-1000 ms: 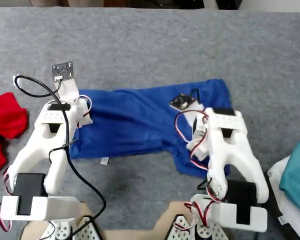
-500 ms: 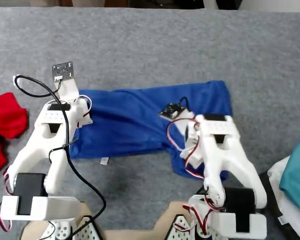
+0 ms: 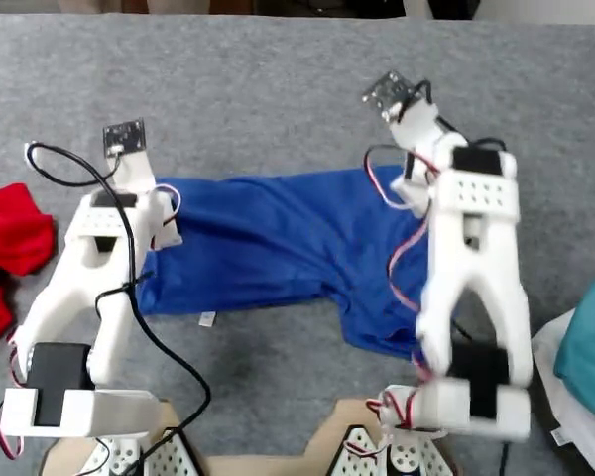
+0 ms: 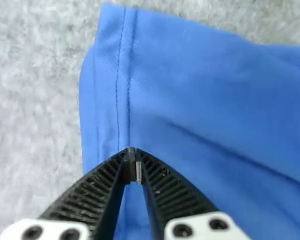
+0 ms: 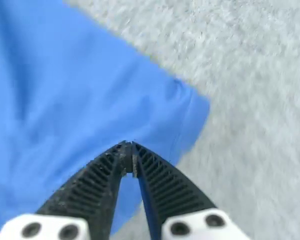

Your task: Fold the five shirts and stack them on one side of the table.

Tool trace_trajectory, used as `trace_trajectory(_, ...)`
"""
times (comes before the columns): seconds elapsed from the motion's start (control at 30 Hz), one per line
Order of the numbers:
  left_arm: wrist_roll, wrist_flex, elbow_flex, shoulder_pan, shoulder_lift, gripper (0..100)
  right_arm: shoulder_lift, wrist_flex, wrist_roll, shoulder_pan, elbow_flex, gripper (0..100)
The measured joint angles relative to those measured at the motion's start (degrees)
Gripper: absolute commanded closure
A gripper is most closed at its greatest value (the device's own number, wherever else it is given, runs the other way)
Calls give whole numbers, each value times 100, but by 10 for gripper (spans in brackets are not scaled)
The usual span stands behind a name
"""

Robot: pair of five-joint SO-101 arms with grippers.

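From above, the blue shirt [image 3: 278, 238] lies spread across the middle of the grey bench [image 3: 278, 89], its long side running left to right. The left arm [image 3: 99, 258] covers its left end, and the right arm [image 3: 471, 248] lies over its right part, hiding the corner nearest the far edge. A small white label [image 3: 207, 318] sticks out at the shirt's near hem; any print on it is too small to read. Red cloth [image 3: 15, 238] sits bunched at the bench's left edge, cut off by the frame. At the right edge a pile of white and teal cloth [image 3: 585, 367] is also cut off.

In the left wrist view, the left gripper [image 4: 131, 167] is closed, its tips meeting on the blue shirt's [image 4: 200, 100] stitched hem, beside bare bench [image 4: 35, 100]. Whether a fold of cloth is caught between the tips cannot be made out.

In the right wrist view, the right gripper [image 5: 128, 160] is likewise closed, over the blue shirt [image 5: 65, 105] near a rounded corner of the cloth, with bench [image 5: 250, 100] beyond. The picture is smeared, so contact with the cloth is unclear.
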Motion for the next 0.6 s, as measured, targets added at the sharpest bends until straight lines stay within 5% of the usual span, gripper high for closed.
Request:
trace_trajectory(0.2,141,870,-26,440,-677,979,2022,-475,-290,18,-1354,992)
trace_trajectory(0.47,-88,-510,1582,958,-747,980,4237,-299,-308,88,-3464,993)
trace_trajectory(0.6,-527,-404,1486,1011,-378,980,4835,44,-316,229,-4492,993)
